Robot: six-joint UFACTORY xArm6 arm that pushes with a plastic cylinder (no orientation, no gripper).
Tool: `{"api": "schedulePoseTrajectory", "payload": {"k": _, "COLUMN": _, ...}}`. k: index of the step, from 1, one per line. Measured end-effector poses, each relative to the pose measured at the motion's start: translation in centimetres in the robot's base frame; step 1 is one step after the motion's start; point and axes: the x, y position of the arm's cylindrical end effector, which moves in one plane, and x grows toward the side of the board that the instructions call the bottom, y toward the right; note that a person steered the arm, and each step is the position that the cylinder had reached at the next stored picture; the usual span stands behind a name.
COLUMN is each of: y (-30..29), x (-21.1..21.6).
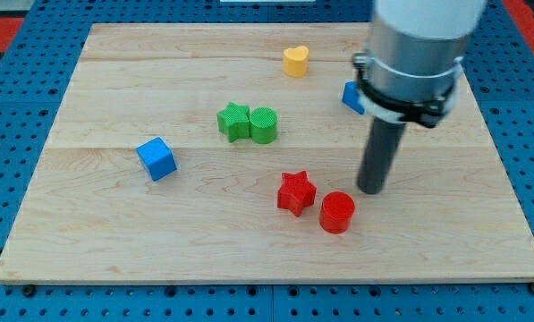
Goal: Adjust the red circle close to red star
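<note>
The red circle (336,212) sits low on the board, right of centre. The red star (296,192) lies just to its upper left, with a narrow gap between them. My tip (371,190) rests on the board a little to the upper right of the red circle, not touching it. The dark rod rises from there to the grey arm body at the view's top right.
A green star (233,121) and green circle (263,125) touch each other at mid-board. A blue cube (156,158) lies at the left. A yellow heart (295,61) is near the top. A blue block (351,97) is partly hidden behind the arm.
</note>
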Motion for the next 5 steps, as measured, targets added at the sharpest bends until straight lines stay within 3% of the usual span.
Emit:
{"api": "schedulePoseTrajectory", "payload": {"k": 1, "y": 2.3, "x": 5.3}}
{"api": "schedulePoseTrajectory", "payload": {"k": 2, "y": -0.2, "x": 11.0}}
{"api": "schedulePoseTrajectory", "payload": {"k": 3, "y": -5.9, "x": 10.8}}
{"api": "schedulePoseTrajectory", "payload": {"k": 5, "y": -9.8, "x": 7.4}}
